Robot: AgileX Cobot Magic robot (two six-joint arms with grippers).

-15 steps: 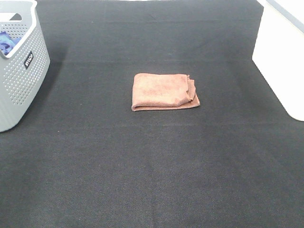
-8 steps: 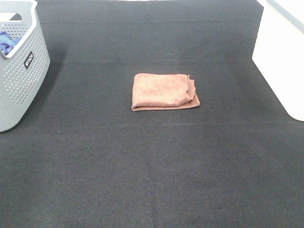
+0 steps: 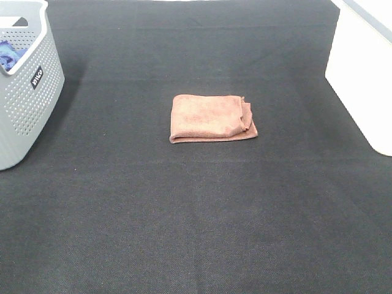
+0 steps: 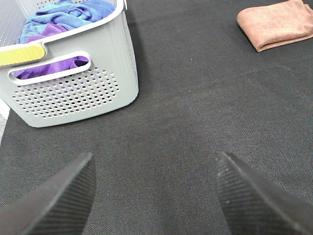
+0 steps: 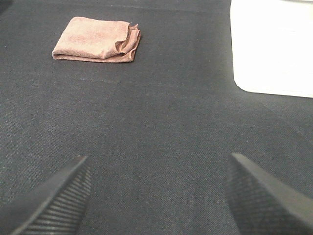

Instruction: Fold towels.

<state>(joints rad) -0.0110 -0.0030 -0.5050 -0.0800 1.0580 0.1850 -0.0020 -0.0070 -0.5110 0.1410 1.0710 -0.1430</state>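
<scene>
Terracotta towel point(image 3: 212, 118) folded, unmoved on black mat point(image 3: 196, 208); both grippers' fingers point(image 4: 63, 196) point(image 5: 54, 196) wide apart, empty.

Reddish-brown towel point(image 3: 211, 118), folded into a flat rectangle, loose layered edges at one end, lying mid-mat

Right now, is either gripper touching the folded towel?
Apart. In the left wrist view the left gripper is open over bare mat, the towel far off. In the right wrist view the right gripper is likewise open and clear of it.
</scene>
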